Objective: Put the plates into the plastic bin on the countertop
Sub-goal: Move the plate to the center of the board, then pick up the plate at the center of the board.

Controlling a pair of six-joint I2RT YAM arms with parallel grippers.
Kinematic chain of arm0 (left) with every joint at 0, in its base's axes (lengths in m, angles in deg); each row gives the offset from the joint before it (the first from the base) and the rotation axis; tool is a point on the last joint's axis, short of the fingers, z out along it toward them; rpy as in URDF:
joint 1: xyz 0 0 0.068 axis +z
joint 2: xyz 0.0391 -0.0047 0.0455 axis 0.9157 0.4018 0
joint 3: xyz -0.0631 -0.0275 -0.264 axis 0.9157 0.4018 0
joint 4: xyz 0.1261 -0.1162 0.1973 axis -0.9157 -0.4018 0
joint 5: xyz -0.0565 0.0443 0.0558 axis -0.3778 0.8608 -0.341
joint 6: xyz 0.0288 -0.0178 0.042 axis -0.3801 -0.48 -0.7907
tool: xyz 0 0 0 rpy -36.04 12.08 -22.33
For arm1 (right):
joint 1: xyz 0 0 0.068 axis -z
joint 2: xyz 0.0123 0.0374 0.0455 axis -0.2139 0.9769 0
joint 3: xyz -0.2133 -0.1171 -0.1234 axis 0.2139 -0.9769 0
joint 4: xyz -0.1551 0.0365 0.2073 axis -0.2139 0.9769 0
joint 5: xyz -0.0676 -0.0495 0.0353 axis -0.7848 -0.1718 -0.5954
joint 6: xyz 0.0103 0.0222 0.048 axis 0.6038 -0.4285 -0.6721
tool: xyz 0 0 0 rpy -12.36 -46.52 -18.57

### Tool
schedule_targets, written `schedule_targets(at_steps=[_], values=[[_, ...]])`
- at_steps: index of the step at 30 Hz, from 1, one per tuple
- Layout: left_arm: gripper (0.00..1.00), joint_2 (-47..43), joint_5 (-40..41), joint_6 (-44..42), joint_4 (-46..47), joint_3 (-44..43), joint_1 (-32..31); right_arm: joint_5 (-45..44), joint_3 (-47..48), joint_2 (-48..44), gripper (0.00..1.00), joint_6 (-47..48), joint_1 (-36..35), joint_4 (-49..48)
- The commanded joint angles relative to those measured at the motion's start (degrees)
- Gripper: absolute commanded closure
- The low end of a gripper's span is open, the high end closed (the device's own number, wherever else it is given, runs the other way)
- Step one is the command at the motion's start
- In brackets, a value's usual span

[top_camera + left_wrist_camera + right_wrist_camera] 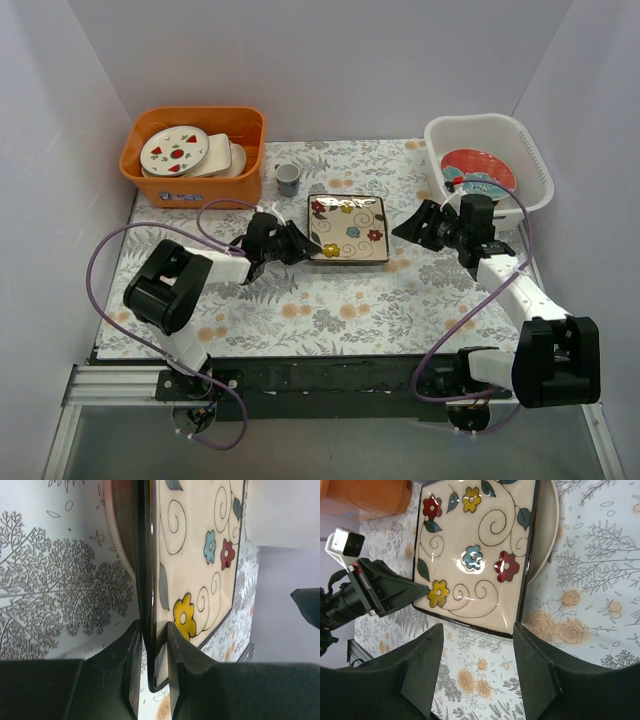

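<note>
The cream square floral plate [348, 228] is held up mid-countertop above a pale round plate [547, 530], whose pinkish rim shows in the left wrist view [120, 535]. My left gripper [300, 243] is shut on the square plate's left rim [200, 555]; its jaws pinch the dark edge [154, 630]. My right gripper [415, 225] is open and empty, just right of the plate, with its jaws spread before the plate's near corner [477, 627]. The white plastic bin [530, 150] stands at the back right with a red-and-teal plate [478, 172] inside.
An orange bin [190, 185] at the back left holds white plates, the top one round with red and green marks [174, 150]. A small cup [288, 179] stands between that bin and the square plate. The leaf-printed countertop [330, 310] ends at a black front rail.
</note>
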Motion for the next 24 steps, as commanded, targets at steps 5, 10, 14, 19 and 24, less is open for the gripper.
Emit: schedule_targets(at_steps=[5, 10, 14, 19, 24], values=[[1.0, -9.6, -3.9, -8.2, -10.6, -2.2, -0.4, 1.6, -0.9, 3.2, 0.36, 0.3, -2.4, -3.8], [1.0, -12.0, -4.4, -8.0, -11.8, -3.1, -0.4, 1.9, -1.2, 3.7, 0.36, 0.0, -2.6, -4.1], [1.0, -13.5, -5.4, -6.6, -9.9, -2.9, -0.4, 2.9, -1.4, 4.2, 0.36, -0.3, -2.6, -4.9], [1.0, -15.5, -6.2, -5.7, -8.4, -2.6, -0.4, 4.8, -2.2, 3.7, 0.32, -0.7, -2.6, -6.7], [1.0, -17.4, -6.3, -5.3, -7.4, -2.4, -0.3, 4.7, -2.1, 3.7, 0.3, -0.3, -2.6, -6.1]])
